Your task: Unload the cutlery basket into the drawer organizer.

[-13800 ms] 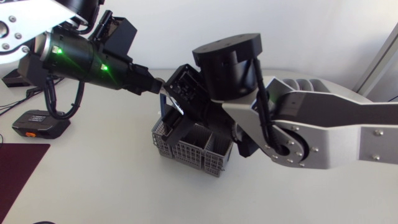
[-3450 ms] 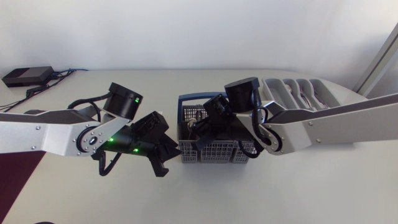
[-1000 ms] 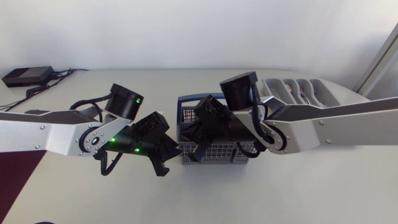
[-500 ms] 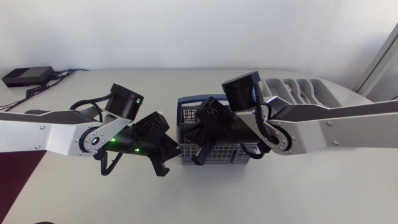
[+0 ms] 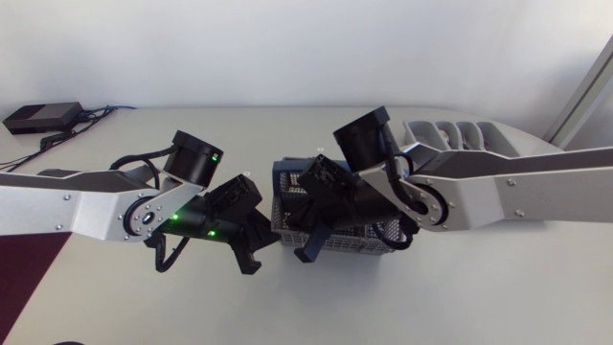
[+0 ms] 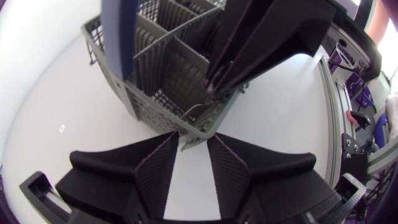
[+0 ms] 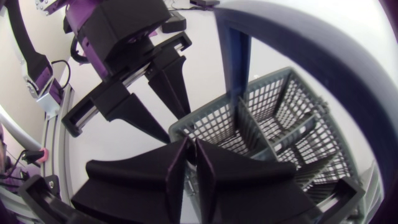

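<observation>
The grey mesh cutlery basket [image 5: 364,240] with its blue handle sits mid-table and looks tilted. My left gripper [image 5: 259,240] is at its left lower corner. In the left wrist view that corner [image 6: 186,127] sits just beyond the left gripper's [image 6: 191,140] parted fingertips. My right gripper [image 5: 308,251] reaches over the basket's left end. In the right wrist view the right gripper [image 7: 191,146] is shut at the basket's [image 7: 280,124] near rim. I cannot see anything held between its fingers. The grey drawer organizer [image 5: 460,134] lies behind my right arm.
A black box [image 5: 43,115] with cables lies at the back left. A dark red mat [image 5: 24,278] covers the front left corner. The right arm's thick links [image 5: 498,196] span the table between the basket and the organizer.
My right gripper has closed and dropped toward the basket's front left. The basket has shifted and tilted with it. The left arm has come down and its gripper has opened partway.
</observation>
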Tool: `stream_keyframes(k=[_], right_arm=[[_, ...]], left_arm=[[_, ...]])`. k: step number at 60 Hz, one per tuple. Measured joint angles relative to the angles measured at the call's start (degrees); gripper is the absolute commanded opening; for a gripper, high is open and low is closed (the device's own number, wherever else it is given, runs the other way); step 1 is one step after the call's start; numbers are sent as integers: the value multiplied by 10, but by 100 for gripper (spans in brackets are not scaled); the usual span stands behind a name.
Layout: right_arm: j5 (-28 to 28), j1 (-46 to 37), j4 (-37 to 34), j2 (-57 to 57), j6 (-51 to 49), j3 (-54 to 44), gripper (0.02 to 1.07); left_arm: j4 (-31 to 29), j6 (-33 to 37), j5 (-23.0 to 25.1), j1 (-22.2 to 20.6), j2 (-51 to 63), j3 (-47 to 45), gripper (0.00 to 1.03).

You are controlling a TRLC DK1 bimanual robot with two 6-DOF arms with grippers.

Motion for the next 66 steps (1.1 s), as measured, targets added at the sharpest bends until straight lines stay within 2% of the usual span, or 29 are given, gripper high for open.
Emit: stream_keyframes(k=[20,49,66], right_arm=[[17,1,-40,-21,0,-1,8],[27,0,-51,-50,3,-4,8],[58,17,-51,-84,4,-9,8]], left_arm=[[2,-2,0,0,0,0,36],[5,-2,0,-2,0,0,36],[5,-2,0,-2,0,0,36]])
